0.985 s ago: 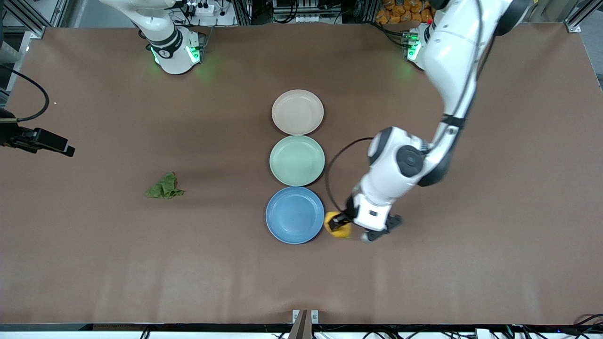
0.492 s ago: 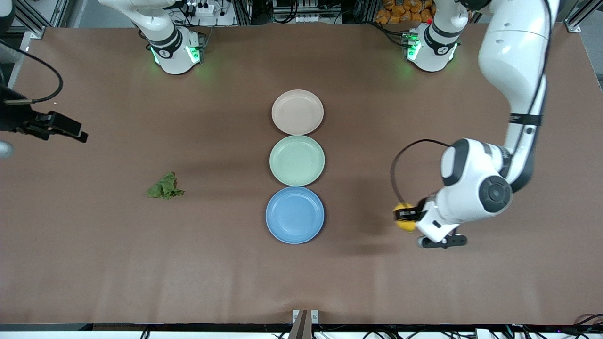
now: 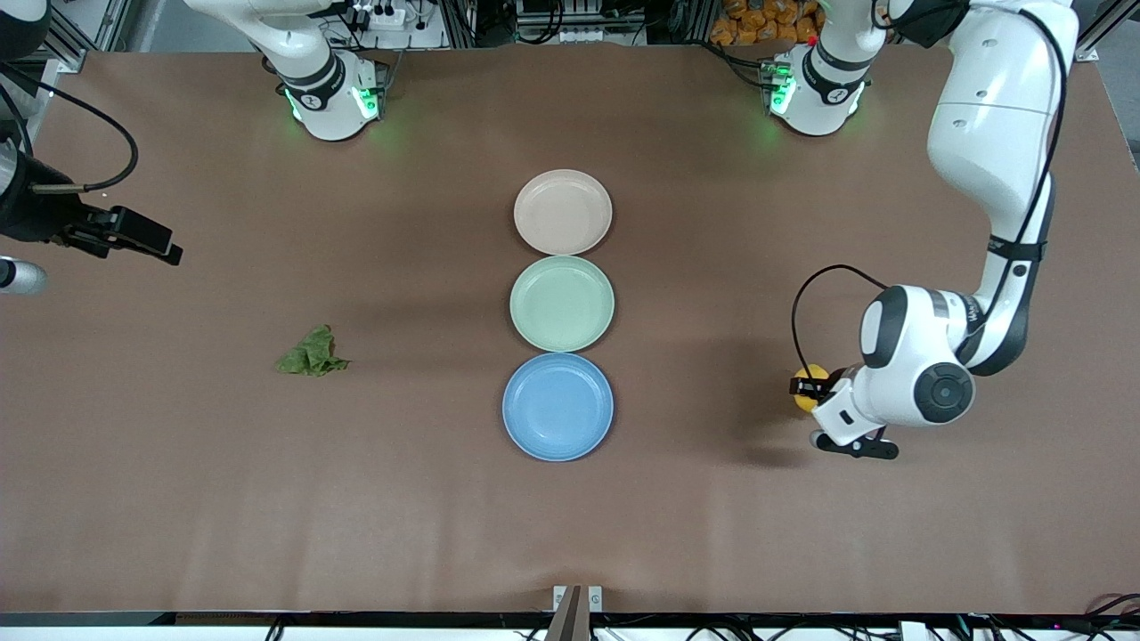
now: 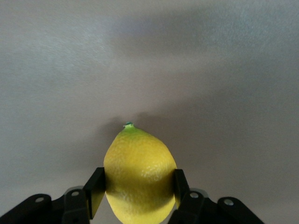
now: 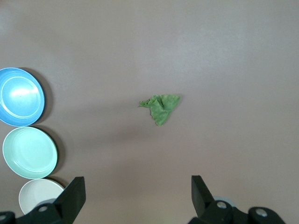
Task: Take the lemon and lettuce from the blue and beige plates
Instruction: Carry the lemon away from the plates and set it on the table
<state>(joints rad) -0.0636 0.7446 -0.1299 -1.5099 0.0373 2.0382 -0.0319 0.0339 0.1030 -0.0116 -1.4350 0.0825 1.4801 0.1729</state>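
My left gripper (image 3: 806,389) is shut on the yellow lemon (image 3: 808,400) and holds it over bare table toward the left arm's end, well away from the plates. In the left wrist view the lemon (image 4: 139,175) sits between the two black fingers (image 4: 96,190). The sky blue plate (image 3: 557,406) and the beige plate (image 3: 562,212) are both empty. The dark green lettuce (image 3: 312,353) lies on the table toward the right arm's end; it also shows in the right wrist view (image 5: 161,106). My right gripper (image 5: 138,196) is open and empty, high over the table's end.
A pale green plate (image 3: 561,303) sits between the blue and beige plates, empty. All three plates show in the right wrist view, the blue one (image 5: 19,97) among them. The right arm's hand (image 3: 116,233) hangs at the table's edge.
My left gripper has carried the lemon from beside the blue plate toward the left arm's end of the table. The right arm's hand has shifted slightly inward over the table.
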